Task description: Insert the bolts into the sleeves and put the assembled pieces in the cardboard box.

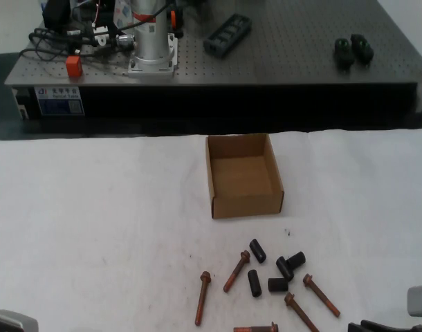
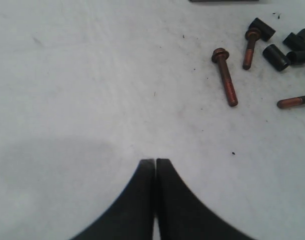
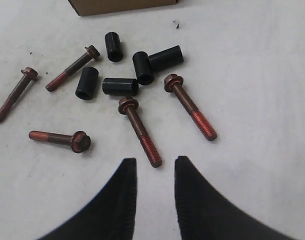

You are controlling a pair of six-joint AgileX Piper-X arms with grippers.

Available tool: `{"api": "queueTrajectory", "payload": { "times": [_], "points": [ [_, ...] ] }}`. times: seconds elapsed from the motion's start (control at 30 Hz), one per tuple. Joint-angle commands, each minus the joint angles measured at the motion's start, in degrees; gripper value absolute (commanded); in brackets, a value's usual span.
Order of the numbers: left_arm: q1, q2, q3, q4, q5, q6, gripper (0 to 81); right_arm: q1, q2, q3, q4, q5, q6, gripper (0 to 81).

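Observation:
An open cardboard box (image 1: 244,174) stands on the white cloth, and its lower edge (image 3: 122,5) shows in the right wrist view. Nearer to me lie several copper-coloured bolts (image 1: 236,271) and several short black sleeves (image 1: 254,282), all loose and apart from the box. My right gripper (image 3: 155,167) is open just short of the pile, and the threaded tip of one bolt (image 3: 139,130) points into its gap. A little beyond lie a second bolt (image 3: 190,106) and a sleeve (image 3: 120,86). My left gripper (image 2: 155,163) is shut on nothing over bare cloth, with a bolt (image 2: 225,75) and sleeves (image 2: 276,56) well off to one side.
A dark perforated bench (image 1: 280,62) runs along the back, with a metal column (image 1: 152,38), an orange block (image 1: 73,65), cables and black parts (image 1: 227,33) on it. White cloth (image 1: 93,228) covers the work area, with bare room to the left and right of the box.

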Motion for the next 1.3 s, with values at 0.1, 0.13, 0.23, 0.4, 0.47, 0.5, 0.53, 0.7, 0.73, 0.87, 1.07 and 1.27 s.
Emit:
{"api": "queueTrajectory", "payload": {
  "times": [0.1, 0.13, 0.23, 0.4, 0.47, 0.5, 0.53, 0.7, 0.73, 0.87, 1.07, 1.27],
  "points": [
    [0.26, -0.51, -0.63, -5.9, 1.81, -2.37, 26.1, -0.26, -0.47, 0.05, -2.82, -4.68, 2.15, 21.0],
    [0.26, -0.51, -0.63, -6.39, 1.81, -3.14, 30.5, -0.26, -0.31, -0.16, -3.67, -4.95, 1.64, 21.0],
    [0.26, -0.51, -0.63, -6.49, 1.81, -3.61, 34.1, -0.26, 1.2, -1.71, -3.93, -5.44, 1.54, 21.0],
    [0.26, -0.51, -0.63, -6.49, 1.81, -3.61, 33.8, 0.08, 10.04, -8.51, -3.85, -6.09, -1.97, 30.3],
    [0.26, -0.51, -0.63, -6.49, 1.81, -3.61, 33.8, 0.08, 16.21, -12.77, -2.6, -6.2, -5.86, 30.3],
    [0.26, -0.51, -0.63, -6.49, 1.81, -3.61, 33.8, 0.08, 19.85, -15.56, -0.59, -6.14, -7.62, 30.3],
    [0.26, -0.51, -0.63, -6.49, 1.81, -3.61, 33.8, 0.08, 23.74, -18.65, 2.38, -5.93, -9.85, 30.3],
    [0.26, -0.51, -0.63, -6.49, 1.81, -3.61, 33.8, 0.08, 43.94, -33.65, 19.0, -3.23, -22.09, 30.3],
    [0.26, -0.51, -0.63, -6.49, 1.81, -3.61, 33.8, -0.15, 48.0, -36.42, 21.31, -2.99, -23.88, 30.3],
    [0.26, -0.51, -0.63, -6.49, 1.81, -3.61, 33.8, -0.29, 60.92, -44.96, 26.48, -0.46, -28.98, 30.3],
    [0.26, -0.51, -0.63, -6.49, 1.81, -3.61, 33.8, -0.29, 70.73, -52.91, 28.51, 5.56, -35.05, 30.3],
    [0.26, -0.51, -0.63, -6.49, 1.81, -3.61, 33.8, -1.62, 73.76, -54.32, 28.95, 6.42, -36.73, 30.3]
  ]
}}
